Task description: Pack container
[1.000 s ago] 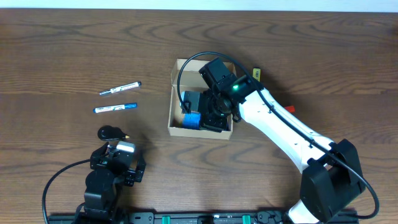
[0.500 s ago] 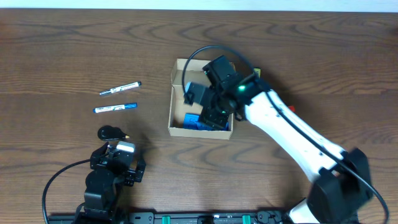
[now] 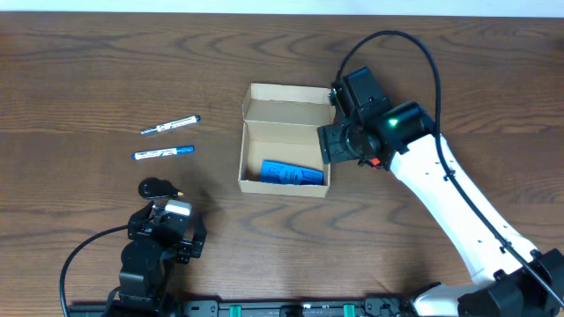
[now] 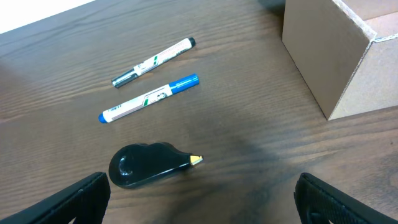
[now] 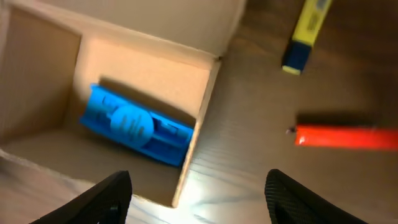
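Right end effector (image 5: pixel 199 205) spread, empty, over the container's (image 3: pixel 282 141) right wall; blue case (image 3: pixel 291 173) inside, to its left. We judge packing half-done; next we need the red pen-shaped item (image 5: pixel 345 137), just right.

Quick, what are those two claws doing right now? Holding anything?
Left gripper: open, holding nothing.
Right gripper: open, holding nothing.

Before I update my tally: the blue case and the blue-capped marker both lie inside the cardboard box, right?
No. Only the blue case lies inside the cardboard box; the blue-capped marker lies outside it on the table, per the overhead view.
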### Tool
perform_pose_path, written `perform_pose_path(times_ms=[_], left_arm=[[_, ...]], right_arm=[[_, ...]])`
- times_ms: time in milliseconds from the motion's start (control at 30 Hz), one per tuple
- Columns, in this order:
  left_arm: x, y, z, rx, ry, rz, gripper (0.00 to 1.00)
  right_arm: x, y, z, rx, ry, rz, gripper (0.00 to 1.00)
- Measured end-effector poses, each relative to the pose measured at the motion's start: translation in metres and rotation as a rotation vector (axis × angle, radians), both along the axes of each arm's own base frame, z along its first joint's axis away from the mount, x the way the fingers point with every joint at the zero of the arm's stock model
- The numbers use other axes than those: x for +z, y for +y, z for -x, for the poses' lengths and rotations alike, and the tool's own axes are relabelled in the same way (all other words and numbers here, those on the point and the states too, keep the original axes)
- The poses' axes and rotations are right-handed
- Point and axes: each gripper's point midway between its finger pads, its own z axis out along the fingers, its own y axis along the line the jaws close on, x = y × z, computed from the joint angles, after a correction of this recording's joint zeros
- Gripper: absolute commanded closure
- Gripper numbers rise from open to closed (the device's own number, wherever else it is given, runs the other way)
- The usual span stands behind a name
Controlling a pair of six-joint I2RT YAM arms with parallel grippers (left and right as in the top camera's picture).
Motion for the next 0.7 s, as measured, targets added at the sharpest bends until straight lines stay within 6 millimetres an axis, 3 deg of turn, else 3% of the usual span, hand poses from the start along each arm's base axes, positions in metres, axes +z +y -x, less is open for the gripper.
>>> perform_pose_path(times_ms=[367, 700], left_arm=[[0.000, 0.000, 0.000, 0.000, 0.000, 0.000, 0.05], [0.000, 0.000, 0.000, 0.000, 0.000, 0.000, 0.05]], right_arm=[[-0.056, -0.003, 0.001, -0.242, 0.027, -0.071, 0.41], [-0.082, 0.001, -0.008, -0.266, 0.017, -0.089, 0.49]])
